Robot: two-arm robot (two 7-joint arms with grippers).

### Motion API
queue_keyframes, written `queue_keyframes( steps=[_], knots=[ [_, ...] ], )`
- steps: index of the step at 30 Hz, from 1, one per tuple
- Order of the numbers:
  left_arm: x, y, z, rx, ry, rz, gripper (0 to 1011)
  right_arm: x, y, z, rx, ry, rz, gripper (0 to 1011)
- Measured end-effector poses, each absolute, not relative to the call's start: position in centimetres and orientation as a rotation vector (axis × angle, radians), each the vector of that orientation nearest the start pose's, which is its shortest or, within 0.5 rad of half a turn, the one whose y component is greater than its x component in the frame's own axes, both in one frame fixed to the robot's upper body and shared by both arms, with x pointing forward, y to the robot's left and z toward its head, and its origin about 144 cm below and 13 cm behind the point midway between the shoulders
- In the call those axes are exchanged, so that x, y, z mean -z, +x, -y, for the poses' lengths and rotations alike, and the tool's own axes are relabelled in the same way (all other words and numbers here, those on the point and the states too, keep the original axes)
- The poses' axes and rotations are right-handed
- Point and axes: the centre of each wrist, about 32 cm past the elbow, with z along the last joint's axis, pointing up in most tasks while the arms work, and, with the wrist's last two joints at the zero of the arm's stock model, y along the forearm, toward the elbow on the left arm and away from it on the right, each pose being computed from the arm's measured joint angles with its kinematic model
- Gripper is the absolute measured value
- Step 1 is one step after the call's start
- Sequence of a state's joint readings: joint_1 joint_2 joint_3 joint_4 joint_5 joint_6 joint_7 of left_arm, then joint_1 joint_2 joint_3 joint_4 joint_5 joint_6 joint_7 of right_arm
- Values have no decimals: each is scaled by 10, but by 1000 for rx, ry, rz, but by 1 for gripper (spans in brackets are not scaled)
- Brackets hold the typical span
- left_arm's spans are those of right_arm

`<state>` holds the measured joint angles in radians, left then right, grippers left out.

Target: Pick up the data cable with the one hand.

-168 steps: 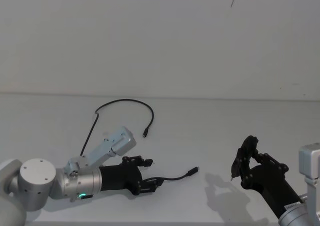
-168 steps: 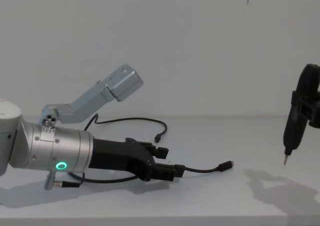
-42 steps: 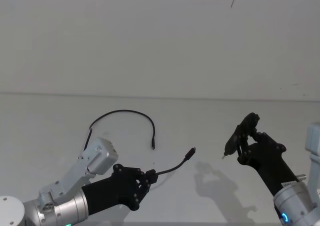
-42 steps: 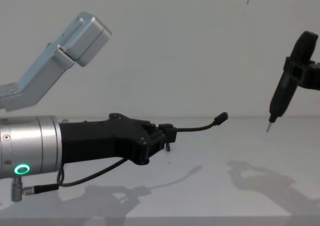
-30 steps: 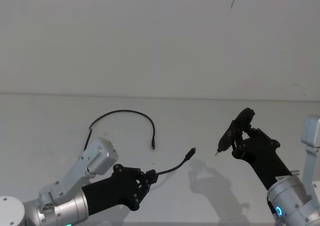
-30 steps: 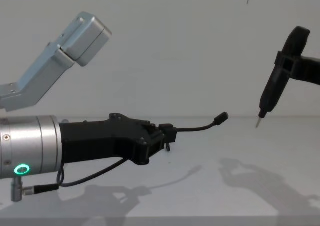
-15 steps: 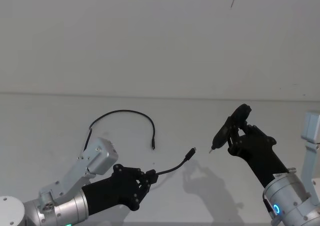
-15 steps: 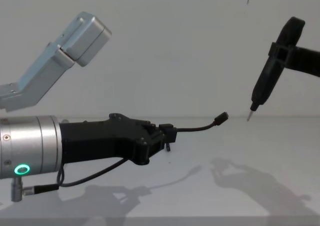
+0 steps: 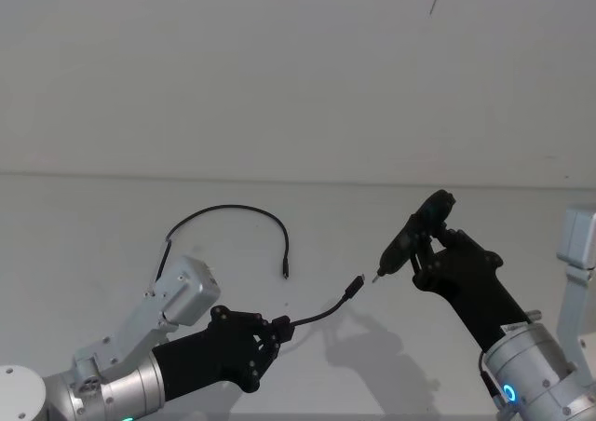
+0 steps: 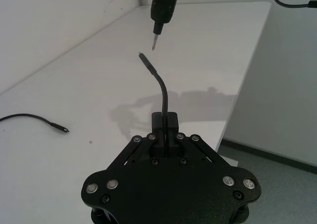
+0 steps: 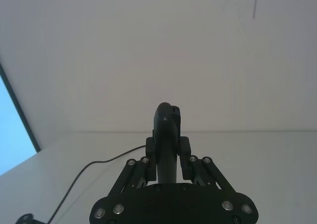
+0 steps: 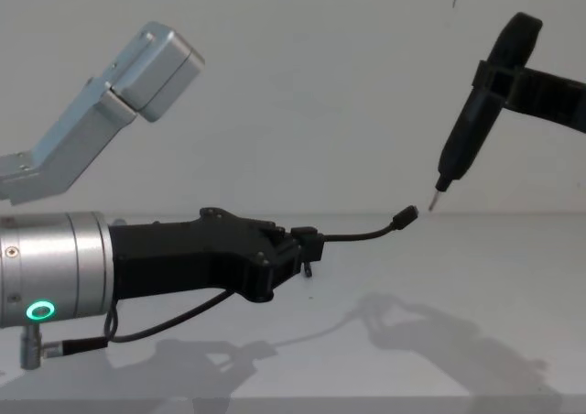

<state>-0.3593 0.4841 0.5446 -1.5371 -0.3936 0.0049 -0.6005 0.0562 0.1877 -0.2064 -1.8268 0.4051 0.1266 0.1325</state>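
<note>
- The cable [image 9: 317, 313] is held clenched in the left fingers [image 9: 268, 332], lifted off the desk [image 9: 84, 244]; pickup looks done.
- The right fingers' [image 11: 171, 157] pen tool [image 12: 462, 153] has been brought closer, at the plug's 1 o'clock.

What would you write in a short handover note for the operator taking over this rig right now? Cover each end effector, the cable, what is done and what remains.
Left end effector: shut on the data cable, holding it above the white table; the free plug sticks out in the air toward the right.
Right end effector: shut on a black pen-like tool, whose tip hangs just short of that plug.
The cable's other end lies curved on the table farther back.
Done: the cable is picked up.
Left: nothing for the pick; keep the grip steady.
</note>
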Motion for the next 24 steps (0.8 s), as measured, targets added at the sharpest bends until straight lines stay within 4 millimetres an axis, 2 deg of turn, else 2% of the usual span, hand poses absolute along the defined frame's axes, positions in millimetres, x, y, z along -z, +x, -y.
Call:
queue_keyframes(
  steps=[24],
  knots=[
    [-1209,518,-221,-515,121,161,43,-1227,466,197,1099,263,-40,269]
  ],
)
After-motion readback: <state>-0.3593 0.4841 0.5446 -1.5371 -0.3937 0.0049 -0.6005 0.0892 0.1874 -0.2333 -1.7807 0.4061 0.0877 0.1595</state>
